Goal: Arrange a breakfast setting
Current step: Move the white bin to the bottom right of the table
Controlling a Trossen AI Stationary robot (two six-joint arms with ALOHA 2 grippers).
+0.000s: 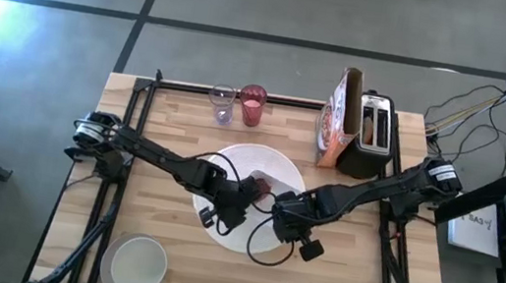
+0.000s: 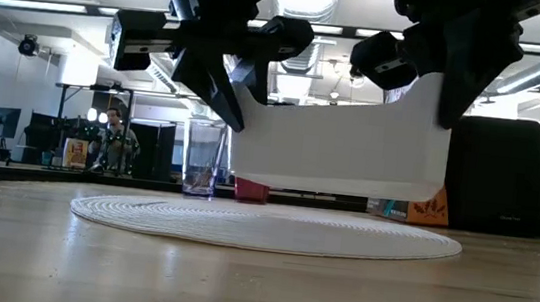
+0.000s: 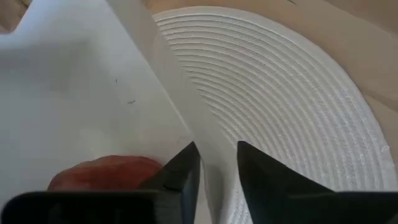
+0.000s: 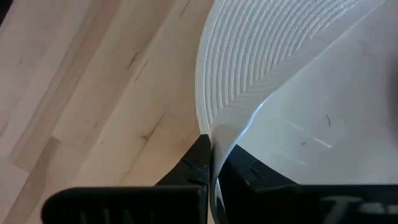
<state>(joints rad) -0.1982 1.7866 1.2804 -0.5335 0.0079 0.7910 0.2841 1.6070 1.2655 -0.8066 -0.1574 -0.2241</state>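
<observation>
The placemat is lying at the tabletop's middle, with a white tub hanging above it, clear of it in the low view. The left gripper is opening around one tub wall; the right gripper is pinching the opposite wall. A red fruit is resting inside. Risk: uneven motion between the arms could twist the thin wall loose, tipping the tub and spilling the fruit. A bowl is sitting at the near left corner. A clear glass and pink tumbler are standing at the far edge; a box and toaster are standing toward the far right, none obstructing.
</observation>
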